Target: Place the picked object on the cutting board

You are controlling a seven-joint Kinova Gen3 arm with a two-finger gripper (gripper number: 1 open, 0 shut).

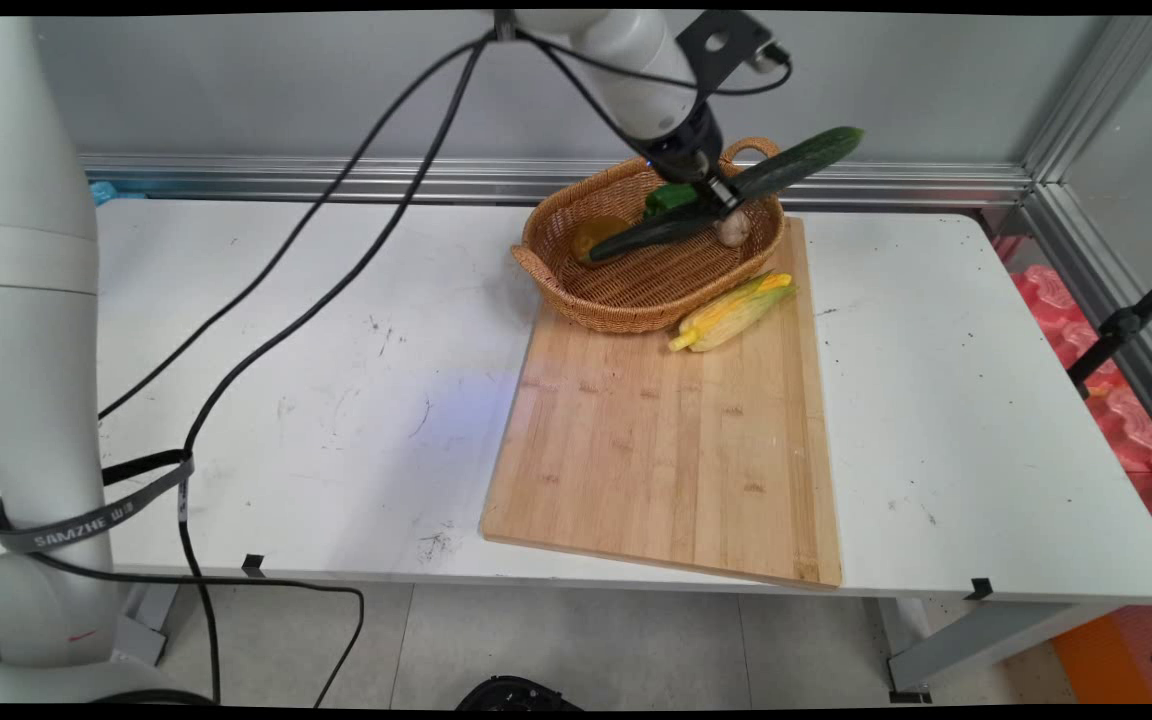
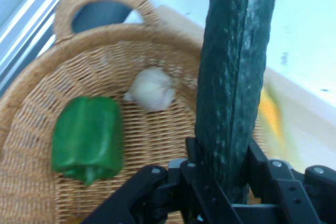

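Presently the claw (image 1: 719, 197) grips a cucumber (image 1: 726, 195) mid-length, held tilted above the basket (image 1: 636, 290) at the bench's far side; I judge keeping that grip firm stops it pivoting onto the garlic (image 2: 151, 89) and pepper (image 2: 88, 137).

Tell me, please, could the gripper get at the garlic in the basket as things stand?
Probably not: the gripper is shut on the cucumber, which hangs across the basket over the garlic.

A wicker basket (image 1: 636, 290) sits below the gripper (image 1: 721, 200), holding a green bell pepper (image 2: 88, 137) and garlic bulb (image 2: 152, 90). Nearer, beyond its rim, corn (image 1: 731, 312) lies on a bamboo cutting board (image 1: 666, 450).
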